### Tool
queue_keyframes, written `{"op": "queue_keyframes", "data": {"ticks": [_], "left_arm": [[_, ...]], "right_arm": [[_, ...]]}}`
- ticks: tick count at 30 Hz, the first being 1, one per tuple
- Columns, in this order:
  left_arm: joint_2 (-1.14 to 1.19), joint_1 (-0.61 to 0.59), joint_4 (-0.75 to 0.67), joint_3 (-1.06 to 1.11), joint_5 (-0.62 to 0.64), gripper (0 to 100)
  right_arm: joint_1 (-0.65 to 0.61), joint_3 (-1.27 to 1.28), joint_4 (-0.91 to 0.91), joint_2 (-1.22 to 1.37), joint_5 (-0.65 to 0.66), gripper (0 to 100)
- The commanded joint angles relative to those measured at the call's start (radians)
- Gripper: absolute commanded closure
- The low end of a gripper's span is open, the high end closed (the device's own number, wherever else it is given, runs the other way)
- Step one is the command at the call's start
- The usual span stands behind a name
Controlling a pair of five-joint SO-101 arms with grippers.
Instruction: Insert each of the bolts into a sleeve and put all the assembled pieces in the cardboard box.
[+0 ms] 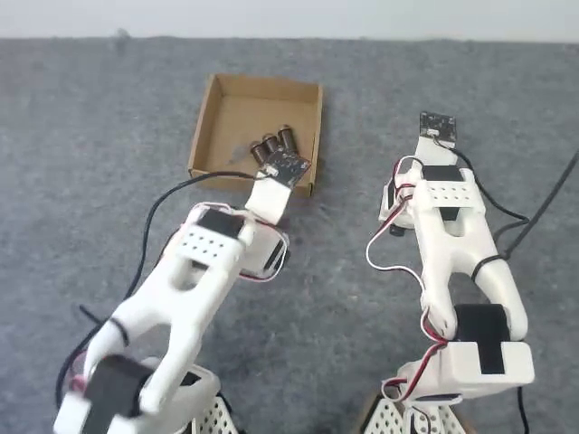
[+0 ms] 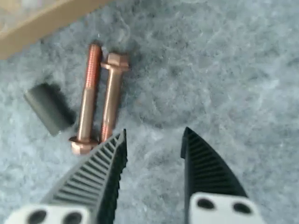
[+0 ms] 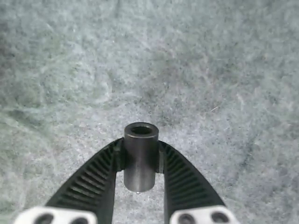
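Two copper bolts [image 2: 105, 100] lie side by side on the grey carpet, heads at opposite ends. A loose dark sleeve [image 2: 48, 108] lies close beside them. My left gripper [image 2: 154, 135] hangs open just above the carpet; one fingertip is near the bolts' ends and nothing is between the fingers. My right gripper [image 3: 140, 149] is shut on another dark sleeve [image 3: 140, 165], held upright above the carpet with its bore facing the camera. The cardboard box [image 1: 237, 117] holds several assembled pieces [image 1: 271, 143] near its front right corner. The left arm [image 1: 217, 240] ends at that corner.
The right arm [image 1: 448, 208] stands to the right of the box, over bare carpet. Cables trail from both arms. The box's wall [image 2: 51, 18] runs just beyond the bolts. Open carpet lies between the arms and left of the box.
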Motion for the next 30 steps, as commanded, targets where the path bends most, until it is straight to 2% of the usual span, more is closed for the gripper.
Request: {"op": "queue_keyframes", "data": {"ticks": [1,8,10,16,22,30], "left_arm": [[0.055,0.000,-0.051,-0.076,-0.058,81],[0.215,-0.127,-0.117,-0.202,-0.075,81],[0.272,-0.140,-0.114,-0.246,-0.115,81],[0.350,-0.106,-0.046,-0.328,-0.206,81],[0.344,-0.046,-0.040,-0.311,-0.212,81],[0.368,-0.063,-0.040,-0.346,-0.206,80]], "right_arm": [[0.013,-0.009,-0.016,-0.070,0.018,99.2],[0.013,-0.011,-0.016,-0.070,0.018,99.2],[0.013,-0.012,-0.016,-0.070,0.018,99.2],[0.013,-0.014,-0.027,-0.071,0.018,99.2],[0.013,-0.011,-0.045,-0.071,0.018,99.2],[0.012,-0.011,-0.045,-0.071,0.018,99.2]]}}
